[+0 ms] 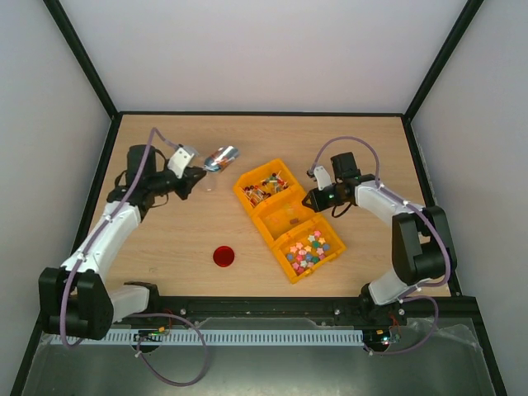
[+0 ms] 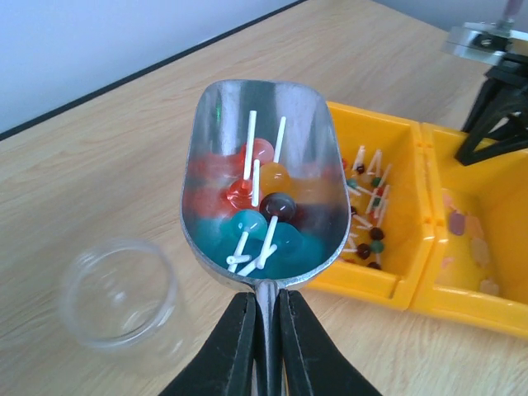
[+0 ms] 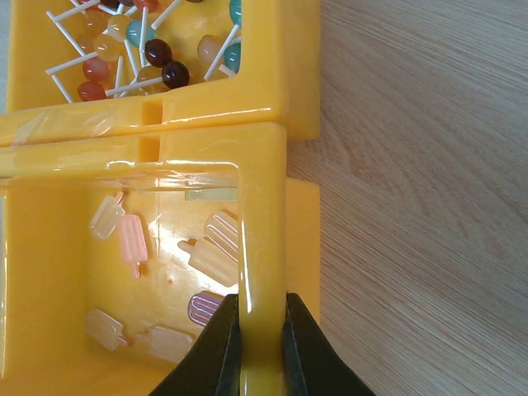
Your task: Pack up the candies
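The left gripper (image 2: 266, 307), clenched on the handle of the scoop (image 2: 264, 107), holds the lollipops (image 2: 276, 206) just right of the clear jar (image 2: 120, 293); the right gripper (image 3: 262, 312) clamps the yellow bin (image 3: 264, 165).

bins (image 3: 264, 165) yellow | lid (image 1: 223, 256) red | scoop (image 2: 264, 95) silver | candies (image 1: 309, 250) mixed pastel

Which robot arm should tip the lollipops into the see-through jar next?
Left. The left gripper is shut on the handle of the silver metal scoop full of round lollipops, right beside the clear plastic jar. The right gripper is clamped on the wall of the yellow plastic bin.
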Robot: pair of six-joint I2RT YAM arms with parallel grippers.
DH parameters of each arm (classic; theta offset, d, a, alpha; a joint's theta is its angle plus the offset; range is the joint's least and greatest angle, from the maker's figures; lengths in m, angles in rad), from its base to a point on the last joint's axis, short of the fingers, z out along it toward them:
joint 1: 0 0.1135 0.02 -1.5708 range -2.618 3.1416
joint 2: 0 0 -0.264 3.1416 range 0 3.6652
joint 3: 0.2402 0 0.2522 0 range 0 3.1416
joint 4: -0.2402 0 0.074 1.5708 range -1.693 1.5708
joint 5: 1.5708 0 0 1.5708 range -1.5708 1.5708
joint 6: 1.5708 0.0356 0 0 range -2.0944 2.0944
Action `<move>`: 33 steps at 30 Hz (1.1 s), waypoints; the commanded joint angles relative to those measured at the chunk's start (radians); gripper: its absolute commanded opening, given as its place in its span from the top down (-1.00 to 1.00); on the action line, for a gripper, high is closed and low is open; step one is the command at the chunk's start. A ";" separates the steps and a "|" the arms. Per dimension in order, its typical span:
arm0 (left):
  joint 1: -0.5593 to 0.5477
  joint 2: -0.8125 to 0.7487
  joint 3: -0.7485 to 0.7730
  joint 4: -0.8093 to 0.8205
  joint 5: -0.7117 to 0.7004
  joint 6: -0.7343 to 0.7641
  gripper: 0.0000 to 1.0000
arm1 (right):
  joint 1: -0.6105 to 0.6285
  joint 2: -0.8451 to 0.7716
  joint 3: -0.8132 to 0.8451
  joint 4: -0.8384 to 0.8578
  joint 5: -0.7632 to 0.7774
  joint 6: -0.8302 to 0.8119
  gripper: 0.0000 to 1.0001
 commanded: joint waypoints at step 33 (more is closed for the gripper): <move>0.328 0.118 0.328 -0.650 -0.019 0.496 0.96 | -0.006 0.057 0.094 0.077 -0.015 0.009 0.97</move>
